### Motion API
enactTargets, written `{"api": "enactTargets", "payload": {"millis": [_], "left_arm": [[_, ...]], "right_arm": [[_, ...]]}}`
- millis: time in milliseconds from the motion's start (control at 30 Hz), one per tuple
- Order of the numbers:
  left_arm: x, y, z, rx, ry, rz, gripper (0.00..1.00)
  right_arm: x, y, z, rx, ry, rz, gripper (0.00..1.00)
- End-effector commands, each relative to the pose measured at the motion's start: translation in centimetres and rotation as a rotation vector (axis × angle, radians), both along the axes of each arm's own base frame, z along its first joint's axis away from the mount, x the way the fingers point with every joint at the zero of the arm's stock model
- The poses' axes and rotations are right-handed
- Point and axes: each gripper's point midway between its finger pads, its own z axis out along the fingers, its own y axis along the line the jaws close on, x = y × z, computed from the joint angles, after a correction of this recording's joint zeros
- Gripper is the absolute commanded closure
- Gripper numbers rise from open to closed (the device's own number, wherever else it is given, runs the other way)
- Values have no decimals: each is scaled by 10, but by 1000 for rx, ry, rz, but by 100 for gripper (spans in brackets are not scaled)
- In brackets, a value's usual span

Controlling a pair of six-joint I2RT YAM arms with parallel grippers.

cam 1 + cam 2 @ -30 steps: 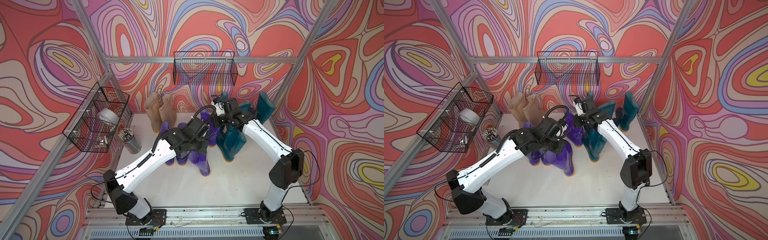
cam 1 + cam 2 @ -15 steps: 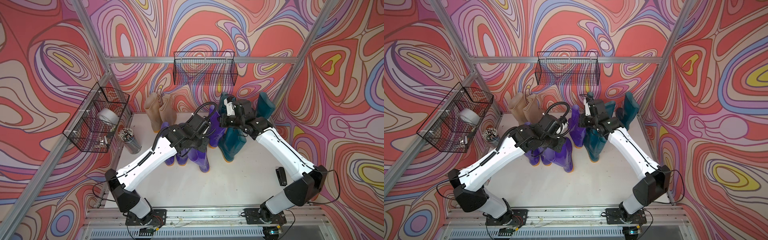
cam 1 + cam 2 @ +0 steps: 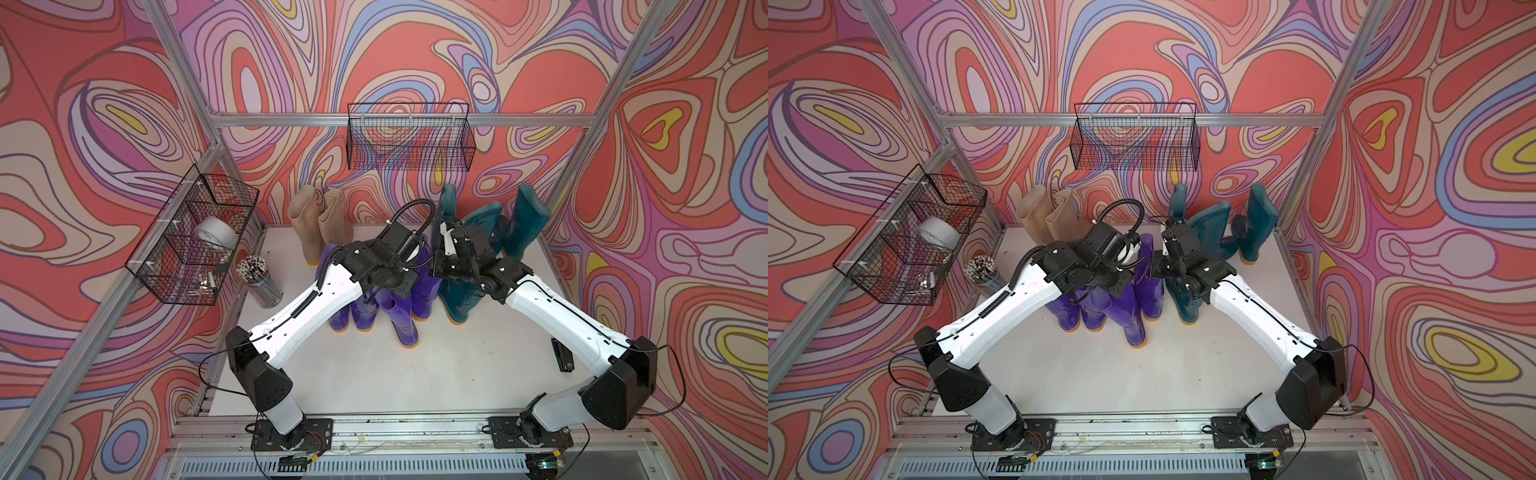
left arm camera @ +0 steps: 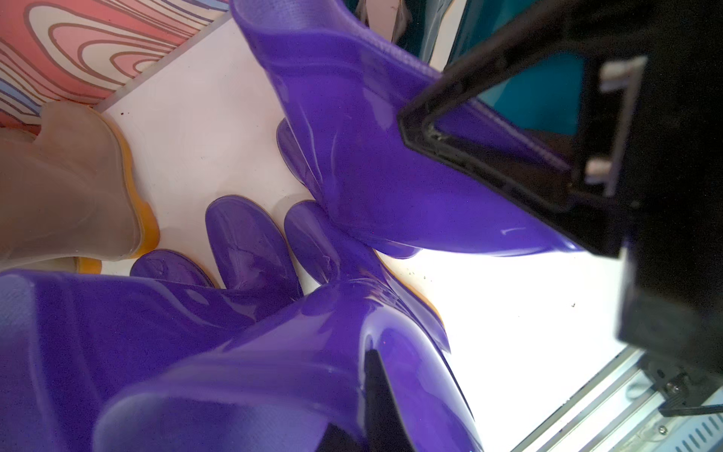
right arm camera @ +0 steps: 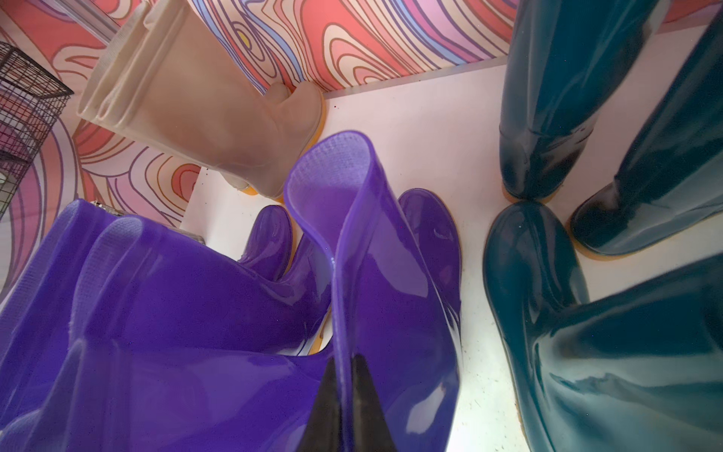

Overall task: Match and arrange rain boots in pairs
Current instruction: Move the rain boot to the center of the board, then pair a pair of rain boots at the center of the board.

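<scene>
Now | left end effector [image 4: 358, 399]: grips front purple boot [image 4: 274, 371] | right end effector [image 5: 347, 364]: grips rightmost purple boot [image 5: 391, 274] | teal boots [image 5: 547, 313] adjacent

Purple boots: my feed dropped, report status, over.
Right gripper shut on purple boot. Left gripper shut on second purple boot. Teal boots close alongside.

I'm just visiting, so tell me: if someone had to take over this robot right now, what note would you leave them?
Left gripper: shut on the cuff of the frontmost purple boot.
Right gripper: shut on the cuff of another purple boot, next to the four teal boots clustered back right.
Remaining two purple boots: standing side by side.
Done: beige pair together at the back.
Left: likely setting the purple and teal boots into tidy pairs.
</scene>
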Motion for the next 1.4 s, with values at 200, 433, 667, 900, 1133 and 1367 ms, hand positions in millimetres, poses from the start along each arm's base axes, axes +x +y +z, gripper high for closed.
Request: {"api": "enactTargets", "payload": {"millis": [200,433,667,900,1133,1367], "left_arm": [[32,-5,43,-41,-225,-63,100],[41,-2,38,30,-251,-68,100],[46,11,23,89,-251,-42,100],[54,19,10,142,-251,-12,100],[58,17,20,110,-246,-28,100],[53,20,30,124,-245,-49,100]], "right_arm": [[-4,-6,63,87,-170,-54,100],[-1,-17,63,-3,-187,-71,100],[1,-2,54,68,-128,3,100],[-4,-2,36,127,-86,-27,100],[-14,17,23,214,-37,-22,100],[-23,38,43,306,-60,13,100]]}}
